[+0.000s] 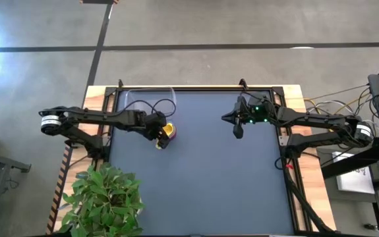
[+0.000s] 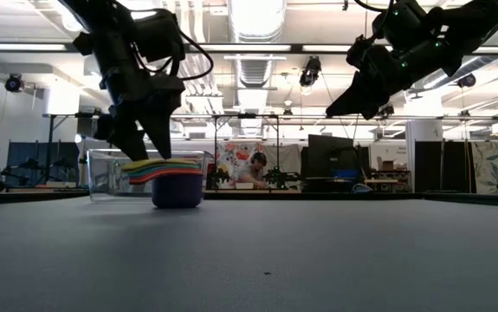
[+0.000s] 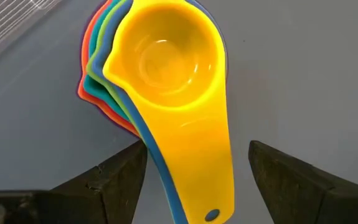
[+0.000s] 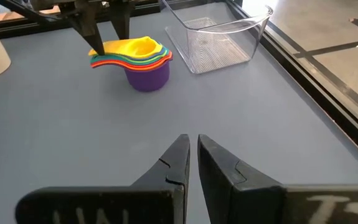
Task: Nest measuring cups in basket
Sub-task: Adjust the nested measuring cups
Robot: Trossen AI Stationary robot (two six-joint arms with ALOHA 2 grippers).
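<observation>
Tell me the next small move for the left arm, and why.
Probably lower and close the left end effector on the stacked handles. The measuring cups sit nested on the mat, yellow on top, outside the basket. The open fingers straddle the yellow handle without touching it. The right end effector waits, raised above the mat.

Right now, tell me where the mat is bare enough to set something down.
The near half of the mat is bare except for the potted plant in its left corner, and so is the middle strip between the cup stack and the right gripper. The far-left corner is crowded: basket, stack and open left gripper straddling the handles.
</observation>
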